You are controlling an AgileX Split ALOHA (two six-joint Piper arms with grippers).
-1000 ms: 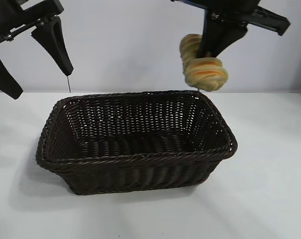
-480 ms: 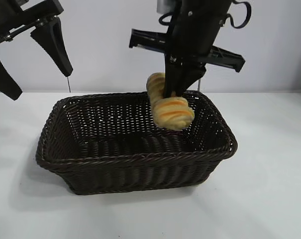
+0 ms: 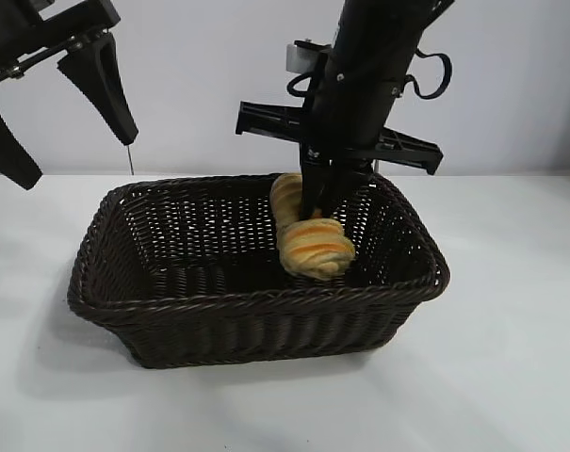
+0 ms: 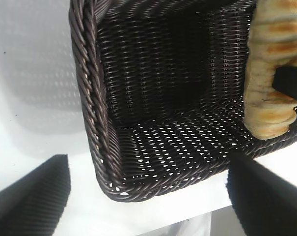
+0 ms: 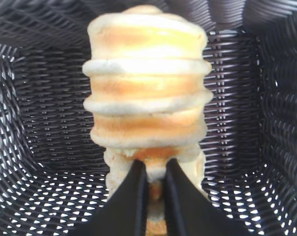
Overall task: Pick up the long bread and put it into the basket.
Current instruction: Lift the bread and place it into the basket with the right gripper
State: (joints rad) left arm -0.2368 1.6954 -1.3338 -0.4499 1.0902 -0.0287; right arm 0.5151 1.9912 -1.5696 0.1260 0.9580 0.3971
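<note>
The long bread [image 3: 313,240], golden-tan with orange stripes, hangs inside the dark brown woven basket [image 3: 171,301], towards its right end. My right gripper [image 3: 324,202] is shut on the bread's middle and reaches down past the rim from above. In the right wrist view the black fingers [image 5: 133,196] pinch the loaf [image 5: 147,88] close over the basket's weave [image 5: 40,147]. My left gripper [image 3: 63,118] hangs open above the table, up and left of the basket, holding nothing. Its wrist view shows a basket corner [image 4: 104,162] and the bread [image 4: 271,73].
The basket stands on a white table [image 3: 511,358] before a pale wall. Open tabletop lies to the right and in front of the basket. The left arm's fingers [image 3: 101,80] hang over the basket's near left corner.
My right gripper has carried the long bread from high at the right, leftwards and down into the basket. The left arm has not moved.
</note>
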